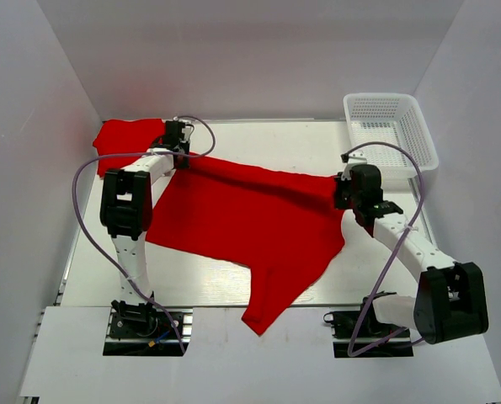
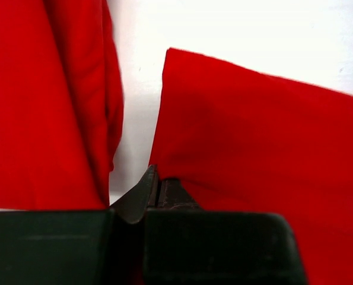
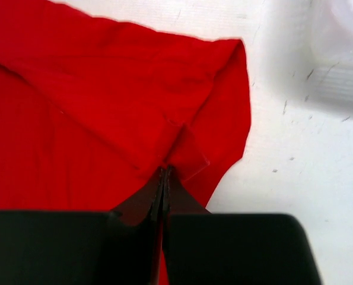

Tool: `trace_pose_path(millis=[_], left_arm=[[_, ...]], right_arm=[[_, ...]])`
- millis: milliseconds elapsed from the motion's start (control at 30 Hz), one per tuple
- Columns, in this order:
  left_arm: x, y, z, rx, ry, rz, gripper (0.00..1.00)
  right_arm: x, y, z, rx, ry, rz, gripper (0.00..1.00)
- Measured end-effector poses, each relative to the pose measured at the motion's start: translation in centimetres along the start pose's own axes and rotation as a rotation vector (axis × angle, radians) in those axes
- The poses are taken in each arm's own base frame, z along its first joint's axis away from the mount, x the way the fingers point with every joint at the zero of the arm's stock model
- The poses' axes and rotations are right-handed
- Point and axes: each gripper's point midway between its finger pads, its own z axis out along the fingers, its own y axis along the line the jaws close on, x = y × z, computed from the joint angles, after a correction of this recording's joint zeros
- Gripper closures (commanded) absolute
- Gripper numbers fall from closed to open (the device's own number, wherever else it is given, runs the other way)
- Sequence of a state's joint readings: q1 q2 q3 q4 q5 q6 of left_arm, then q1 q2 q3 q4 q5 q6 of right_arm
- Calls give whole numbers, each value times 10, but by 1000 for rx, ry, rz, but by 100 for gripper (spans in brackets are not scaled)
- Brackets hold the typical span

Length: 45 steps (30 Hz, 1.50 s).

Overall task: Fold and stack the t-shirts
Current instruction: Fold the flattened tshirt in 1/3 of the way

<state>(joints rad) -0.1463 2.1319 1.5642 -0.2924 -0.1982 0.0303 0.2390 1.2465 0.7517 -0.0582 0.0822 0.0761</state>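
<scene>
Folding looks barely begun: a large plain red cloth t-shirt (image 1: pixel 250 219) lies spread mid-counter (image 1: pixel 292 143), the left claw (image 2: pixel 158 187) and right claw (image 3: pixel 164 175) each pinching a corner (a second red shirt (image 1: pixel 124 139) sits far-left, its folding unclear).

The white table (image 1: pixel 191 286) carries a spread t-shirt (image 1: pixel 250 219), stretched between the left gripper (image 1: pixel 183 160) and the right gripper (image 1: pixel 341 192). A bunched t-shirt (image 1: pixel 124 141) lies just left of the left gripper, and a mesh basket (image 1: pixel 393 126) stands beyond the right gripper.
</scene>
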Motion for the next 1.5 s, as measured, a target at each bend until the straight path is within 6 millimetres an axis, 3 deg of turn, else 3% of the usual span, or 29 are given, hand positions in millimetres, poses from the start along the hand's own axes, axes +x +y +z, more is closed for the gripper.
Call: trace_pose_path(millis=[267, 400, 467, 533, 567, 600, 633, 667, 700, 767, 800, 1000, 1133, 1267, 1500], left_arm=[[22, 7, -3, -22, 73, 19, 100], [37, 8, -4, -20, 107, 24, 100], [42, 7, -4, -17, 120, 23, 100], [43, 7, -5, -17, 126, 19, 99], [43, 7, -6, -18, 130, 16, 91], [43, 8, -7, -20, 138, 16, 76], [43, 9, -10, -25, 151, 13, 65], [42, 10, -12, -27, 161, 14, 40], [38, 11, -15, -32, 165, 13, 29], [30, 14, -19, -43, 164, -10, 3], [27, 16, -20, -50, 161, -20, 0], [25, 26, -42, -78, 184, -62, 0], [8, 33, -69, -84, 151, -92, 0], [-19, 35, -90, -68, 85, -123, 0], [-49, 19, -123, 49, -12, -147, 0]], right_arm=[[46, 13, 0, -52, 92, 40, 100], [56, 18, -1, -69, 116, 59, 100], [61, 22, -1, -85, 126, 68, 92], [69, 26, -2, -101, 145, 83, 78], [74, 28, -3, -107, 157, 89, 72], [79, 29, -3, -112, 171, 93, 68], [84, 30, -5, -117, 186, 96, 55], [88, 32, -6, -119, 201, 105, 31], [91, 32, -8, -118, 212, 112, 10], [93, 32, -14, -118, 223, 109, 10], [91, 33, -19, -123, 216, 108, 10], [71, 36, -47, -149, 141, 111, 10], [65, 45, -50, -198, 140, 109, 10], [59, 58, -39, -262, 174, 106, 10], [49, 71, 0, -317, 227, 103, 10]])
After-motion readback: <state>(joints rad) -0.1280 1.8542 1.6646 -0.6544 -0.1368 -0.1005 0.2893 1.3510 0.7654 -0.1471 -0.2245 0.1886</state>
